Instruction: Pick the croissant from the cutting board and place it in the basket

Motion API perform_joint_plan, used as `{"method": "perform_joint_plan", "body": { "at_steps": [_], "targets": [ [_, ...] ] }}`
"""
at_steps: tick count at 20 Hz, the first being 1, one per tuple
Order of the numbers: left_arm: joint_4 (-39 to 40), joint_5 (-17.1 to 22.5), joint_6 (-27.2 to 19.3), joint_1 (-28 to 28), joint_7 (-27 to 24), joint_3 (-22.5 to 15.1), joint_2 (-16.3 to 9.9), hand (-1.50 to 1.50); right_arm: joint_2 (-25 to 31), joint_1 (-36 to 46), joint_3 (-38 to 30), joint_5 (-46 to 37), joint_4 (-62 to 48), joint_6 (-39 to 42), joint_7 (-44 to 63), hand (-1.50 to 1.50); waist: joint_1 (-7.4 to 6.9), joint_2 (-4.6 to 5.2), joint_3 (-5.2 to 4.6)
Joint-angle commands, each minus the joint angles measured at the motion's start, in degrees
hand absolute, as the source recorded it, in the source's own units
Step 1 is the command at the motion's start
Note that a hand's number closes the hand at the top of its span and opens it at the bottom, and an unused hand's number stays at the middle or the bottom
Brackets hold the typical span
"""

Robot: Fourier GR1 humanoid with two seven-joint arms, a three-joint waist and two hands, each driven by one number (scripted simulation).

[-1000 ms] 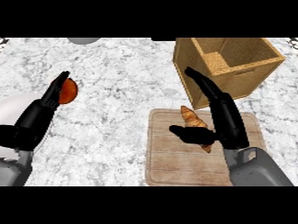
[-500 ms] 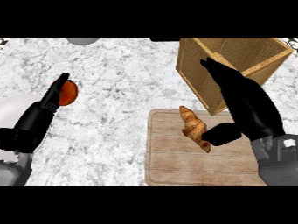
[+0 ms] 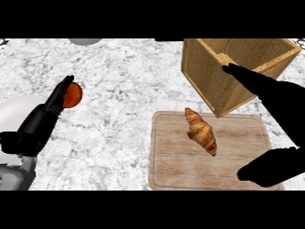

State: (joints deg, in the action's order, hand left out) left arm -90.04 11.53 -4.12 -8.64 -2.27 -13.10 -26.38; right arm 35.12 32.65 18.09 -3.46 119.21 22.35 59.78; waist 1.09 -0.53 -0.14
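I see my black right hand (image 3: 283, 107) open, fingers straight, holding nothing, over the tan woven basket's (image 3: 214, 74) front wall. The golden croissant (image 3: 201, 130) lies near the pale wooden cutting board's (image 3: 174, 170) far edge.

Kitchen: marble counter (image 3: 128, 76), cutting board (image 3: 181, 165).

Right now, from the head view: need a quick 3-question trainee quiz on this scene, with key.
1. True or false: the croissant lies on the cutting board.
2. Which hand is nearer the basket? A) left hand B) right hand
3. What is held in the left hand's fingertips?

Key:
1. True; no hand holds it.
2. B; it hangs open at the basket's front wall.
3. A round orange-red object, too unclear to name.
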Motion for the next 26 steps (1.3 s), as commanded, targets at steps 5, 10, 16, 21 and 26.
{"method": "perform_joint_plan", "body": {
  "at_steps": [5,10,16,21,26],
  "targets": [
    [2.2,-2.2,1.1,-2.9,0.4,1.1,1.5,0.00,4.1,-4.8,-1.7,4.0,10.3,2.1,11.5,-1.50,-0.32,0.33,0.09],
    [1.5,-2.3,3.7,-2.2,0.1,2.8,2.5,0.00,1.5,-8.7,-5.4,-0.4,5.2,1.4,2.4,-1.50,-1.04,0.49,0.13],
    [-3.3,-3.7,2.5,-1.4,4.5,2.7,4.6,0.00,-5.4,-15.6,-0.5,-15.3,-1.0,-3.9,-10.0,-1.50,-1.32,0.51,0.17],
    [-0.9,-6.7,3.4,-0.9,2.1,2.9,7.0,0.00,-8.6,-19.8,1.8,-23.2,-5.5,-6.7,-17.9,-1.50,-1.02,0.52,0.15],
    [-3.9,-4.0,8.9,3.4,1.6,7.7,3.9,0.00,-10.7,-21.4,0.4,-28.4,-11.0,-9.0,-23.8,-1.50,-1.28,0.48,0.15]
  ]
}}
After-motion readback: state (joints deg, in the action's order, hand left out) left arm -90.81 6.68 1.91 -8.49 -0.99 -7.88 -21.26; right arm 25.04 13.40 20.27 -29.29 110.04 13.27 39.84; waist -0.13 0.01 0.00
